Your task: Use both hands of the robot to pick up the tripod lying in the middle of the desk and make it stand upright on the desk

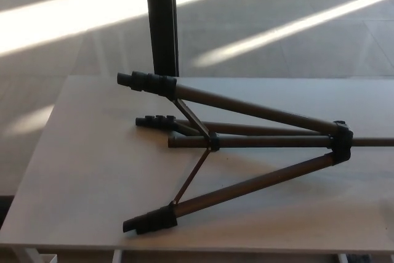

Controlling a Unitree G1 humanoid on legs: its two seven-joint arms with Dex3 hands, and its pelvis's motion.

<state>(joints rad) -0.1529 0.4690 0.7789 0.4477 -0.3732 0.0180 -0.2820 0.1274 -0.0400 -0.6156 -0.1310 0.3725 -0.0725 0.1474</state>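
Here the dark tripod lies sideways, legs splayed; neither hand shows.

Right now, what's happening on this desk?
Nothing is being handled at the moment. A tripod lies on its side on the pale desk, legs spread, its feet pointing to the left. No robot hand is in view, so the job of standing it upright has not visibly begun.

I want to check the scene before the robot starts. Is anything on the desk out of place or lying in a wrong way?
Yes. The tripod lies on its side on the desk, legs spread, feet toward the left and its head end past the picture's right edge. A tripod should stand. Nothing looks broken or spilled. No robot hand is in view.
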